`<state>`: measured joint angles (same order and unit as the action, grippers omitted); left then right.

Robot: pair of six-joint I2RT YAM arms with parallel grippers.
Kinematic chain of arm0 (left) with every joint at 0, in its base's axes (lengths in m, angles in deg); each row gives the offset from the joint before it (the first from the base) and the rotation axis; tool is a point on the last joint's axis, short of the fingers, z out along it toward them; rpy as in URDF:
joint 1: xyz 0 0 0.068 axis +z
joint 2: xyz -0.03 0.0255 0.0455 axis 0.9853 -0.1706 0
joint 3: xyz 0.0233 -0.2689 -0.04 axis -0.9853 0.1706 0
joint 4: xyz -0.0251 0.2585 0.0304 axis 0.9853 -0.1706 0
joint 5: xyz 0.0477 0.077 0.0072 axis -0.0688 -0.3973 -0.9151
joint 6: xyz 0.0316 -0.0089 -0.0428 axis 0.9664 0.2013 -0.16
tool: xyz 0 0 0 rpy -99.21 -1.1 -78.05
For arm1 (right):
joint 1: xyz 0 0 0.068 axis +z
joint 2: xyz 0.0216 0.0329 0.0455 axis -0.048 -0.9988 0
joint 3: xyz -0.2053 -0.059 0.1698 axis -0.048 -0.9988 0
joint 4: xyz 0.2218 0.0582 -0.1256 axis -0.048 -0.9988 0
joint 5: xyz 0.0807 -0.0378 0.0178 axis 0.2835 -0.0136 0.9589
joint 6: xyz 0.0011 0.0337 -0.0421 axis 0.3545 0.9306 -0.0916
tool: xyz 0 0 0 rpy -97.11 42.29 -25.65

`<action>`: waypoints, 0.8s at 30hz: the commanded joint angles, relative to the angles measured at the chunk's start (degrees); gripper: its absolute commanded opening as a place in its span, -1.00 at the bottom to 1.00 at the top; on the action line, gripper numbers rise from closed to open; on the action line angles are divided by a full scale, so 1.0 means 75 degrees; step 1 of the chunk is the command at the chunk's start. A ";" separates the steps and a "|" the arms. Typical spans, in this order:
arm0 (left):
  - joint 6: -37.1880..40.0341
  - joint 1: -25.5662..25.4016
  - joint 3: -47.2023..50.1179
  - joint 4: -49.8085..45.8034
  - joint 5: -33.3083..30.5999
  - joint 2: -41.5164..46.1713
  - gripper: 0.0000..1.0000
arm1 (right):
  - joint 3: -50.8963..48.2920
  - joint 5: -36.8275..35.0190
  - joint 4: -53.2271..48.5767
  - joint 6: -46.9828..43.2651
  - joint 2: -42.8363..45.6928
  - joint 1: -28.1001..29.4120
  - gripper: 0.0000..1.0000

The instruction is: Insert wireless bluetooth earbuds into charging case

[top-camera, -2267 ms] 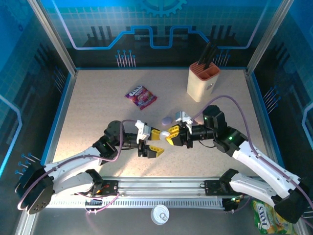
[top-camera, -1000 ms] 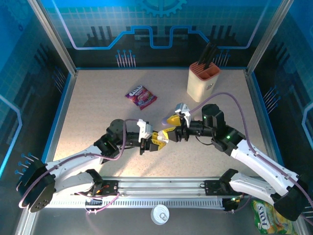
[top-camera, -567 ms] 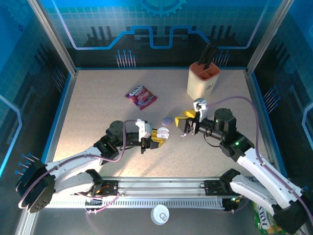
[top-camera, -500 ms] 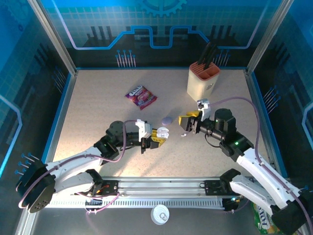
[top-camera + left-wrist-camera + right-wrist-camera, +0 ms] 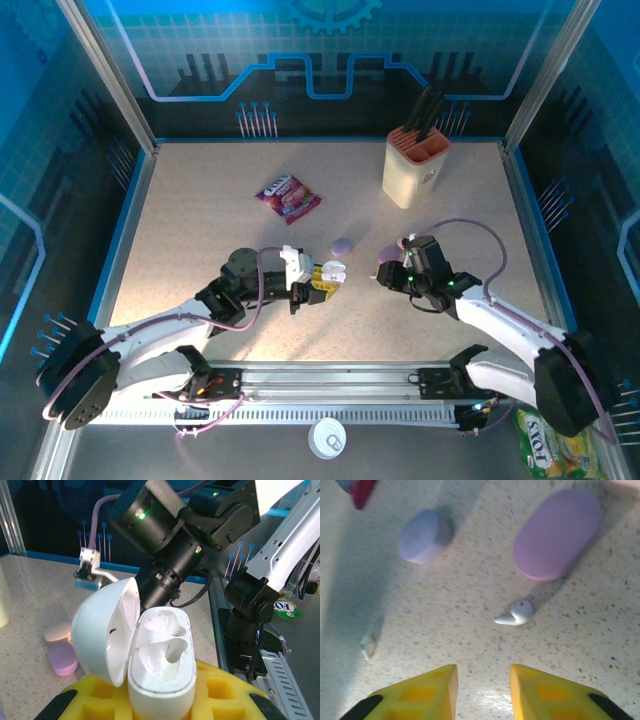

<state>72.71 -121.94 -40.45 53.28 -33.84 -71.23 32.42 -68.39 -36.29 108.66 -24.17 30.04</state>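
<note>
My left gripper is shut on a white charging case, held upright with its lid swung open to the left. Both of its sockets are empty. In the top view the case sits at the table's middle. My right gripper hangs open just above the table, yellow fingers apart, nothing between them. A white earbud lies a little ahead of its fingertips. A second white earbud lies far to the left. In the top view the right gripper points down to the right of the case.
A purple oval case lies just beyond the near earbud, and a lilac case lies further left. A candy packet and a beige knife block stand at the back. The right arm looms close behind the held case.
My right gripper left the held case, swung right and up, then dropped low over the table by the purple case. The left gripper kept the open case nearly still.
</note>
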 commanded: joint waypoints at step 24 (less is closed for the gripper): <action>0.0241 -0.0093 0.0108 -0.0251 -0.0005 0.0216 -0.69 | 0.0667 0.0283 0.1552 0.0025 -0.2735 -0.0428 -0.46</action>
<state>72.71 -122.35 -40.43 52.56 -33.84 -70.80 35.63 -67.07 -29.19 109.45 -42.79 27.44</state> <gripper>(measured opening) 0.187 0.271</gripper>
